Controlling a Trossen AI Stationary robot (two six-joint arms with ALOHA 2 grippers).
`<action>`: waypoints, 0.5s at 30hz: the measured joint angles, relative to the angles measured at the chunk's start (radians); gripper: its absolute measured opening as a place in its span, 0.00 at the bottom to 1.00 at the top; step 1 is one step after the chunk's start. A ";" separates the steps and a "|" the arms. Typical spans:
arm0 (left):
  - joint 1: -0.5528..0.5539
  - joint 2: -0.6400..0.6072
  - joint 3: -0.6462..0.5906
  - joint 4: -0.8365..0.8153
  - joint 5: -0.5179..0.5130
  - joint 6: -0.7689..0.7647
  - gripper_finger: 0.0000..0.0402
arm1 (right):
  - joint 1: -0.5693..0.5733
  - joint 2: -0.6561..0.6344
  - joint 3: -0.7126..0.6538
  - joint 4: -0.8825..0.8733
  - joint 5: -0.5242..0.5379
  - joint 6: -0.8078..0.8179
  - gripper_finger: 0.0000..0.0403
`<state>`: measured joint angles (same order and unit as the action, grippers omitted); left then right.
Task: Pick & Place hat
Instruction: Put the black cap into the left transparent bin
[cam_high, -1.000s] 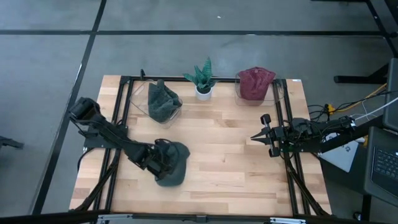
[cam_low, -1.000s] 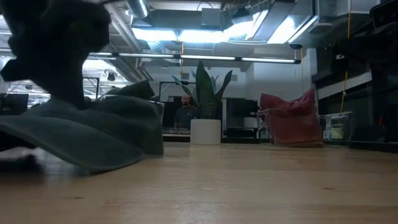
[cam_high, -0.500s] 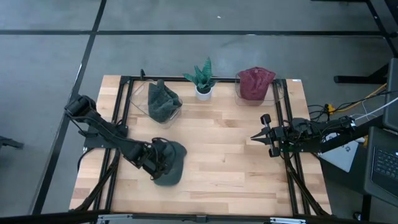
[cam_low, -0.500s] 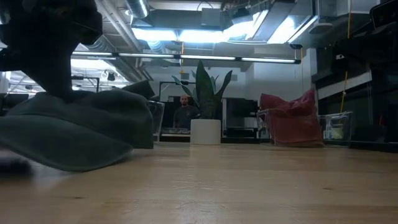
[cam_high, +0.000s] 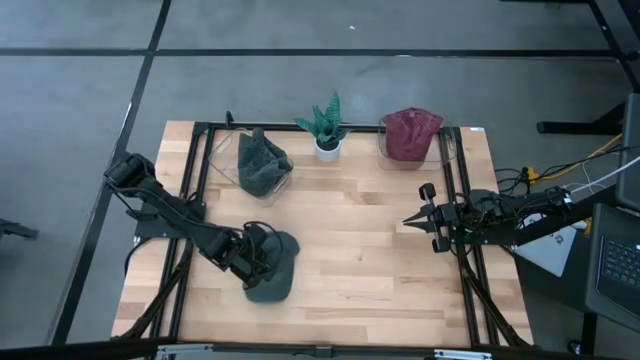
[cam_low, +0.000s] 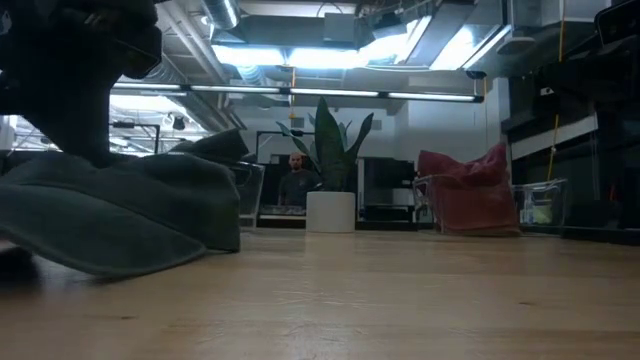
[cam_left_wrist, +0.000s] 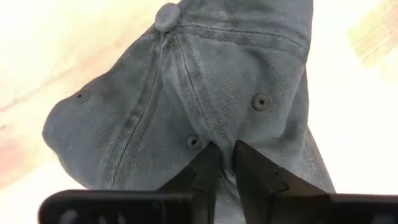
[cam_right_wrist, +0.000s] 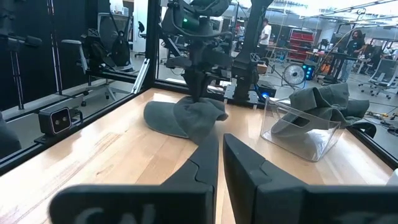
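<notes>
A grey-green cap (cam_high: 277, 266) lies on the wooden table at the near left; it also shows in the low view (cam_low: 120, 215) and in the right wrist view (cam_right_wrist: 183, 118). My left gripper (cam_high: 256, 262) comes from the table's left and is just opening at the cap's crown (cam_left_wrist: 186, 81). The cap's top button (cam_left_wrist: 166, 15) points away from the wrist. My right gripper (cam_high: 408, 221) waits at the table's right side, shut and empty (cam_right_wrist: 221, 162). My left gripper is loosening its two fingers around a raised fold of the cap's crown (cam_left_wrist: 224, 134), just below an eyelet (cam_left_wrist: 194, 142). The fingers slant down from the table's left. The cap's lower edge (cam_low: 110, 265) lies on the table.
At the far edge stand a clear bin with a grey-green hat (cam_high: 262, 165), a small potted plant (cam_high: 328, 130) and a clear bin with a red hat (cam_high: 410, 135). Black frame rails (cam_high: 455, 190) run along both sides. Bare wood lies in the table's middle.
My left gripper, now starting to open on the cap, has drawn back a little toward the table's left. The cap has slid with it along the table.
</notes>
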<state>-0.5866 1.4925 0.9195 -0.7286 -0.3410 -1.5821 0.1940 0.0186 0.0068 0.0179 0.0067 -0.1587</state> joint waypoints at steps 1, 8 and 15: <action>0.000 0.000 0.000 0.000 0.010 -0.004 0.12 | 0.000 0.000 0.000 0.000 0.000 0.000 0.06; 0.017 0.035 0.002 0.000 0.068 -0.067 0.18 | 0.000 0.000 0.000 0.000 0.000 0.000 0.06; 0.040 0.045 0.002 -0.001 0.078 -0.026 0.22 | 0.000 0.000 0.000 0.000 0.000 0.000 0.06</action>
<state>-0.5468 1.5371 0.9215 -0.7298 -0.2634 -1.6080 0.1939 0.0185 0.0069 0.0180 0.0064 -0.1586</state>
